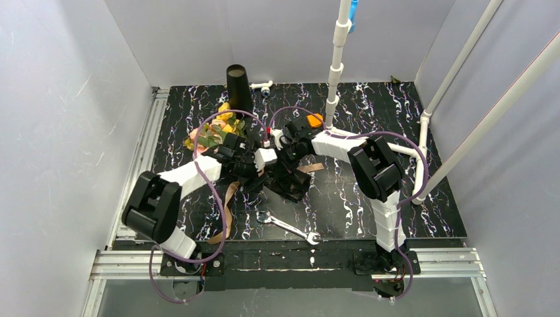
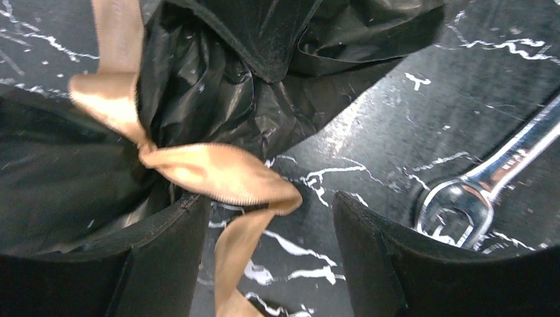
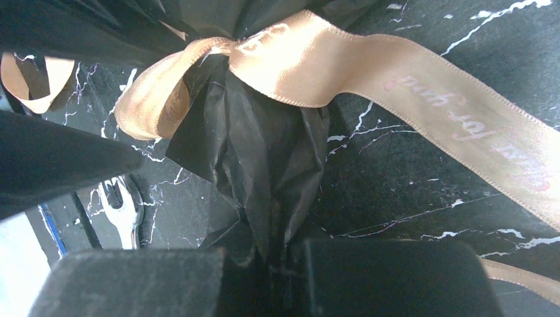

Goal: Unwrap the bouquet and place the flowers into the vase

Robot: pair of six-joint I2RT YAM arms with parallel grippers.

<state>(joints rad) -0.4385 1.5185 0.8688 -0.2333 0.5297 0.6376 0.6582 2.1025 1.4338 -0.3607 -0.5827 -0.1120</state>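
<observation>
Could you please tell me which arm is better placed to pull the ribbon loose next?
Left, probably: the left claw, open, straddles the ribbon; the right claw is shut on the wrapping paper.

The left gripper (image 2: 271, 264) has its fingers apart, with the ribbon (image 2: 218, 175) lying across the gap. Bare desk (image 2: 370, 132) runs ahead on its right side as far as the wrench (image 2: 462, 205), just beside the right finger. The crinkled black paper of the bouquet (image 2: 198, 86) walls off its left. The right gripper (image 3: 280, 271) is pinched on that paper, with ribbon draped ahead. Beyond both grippers rise the vase (image 1: 238, 82) and a white post (image 1: 337, 66).
</observation>
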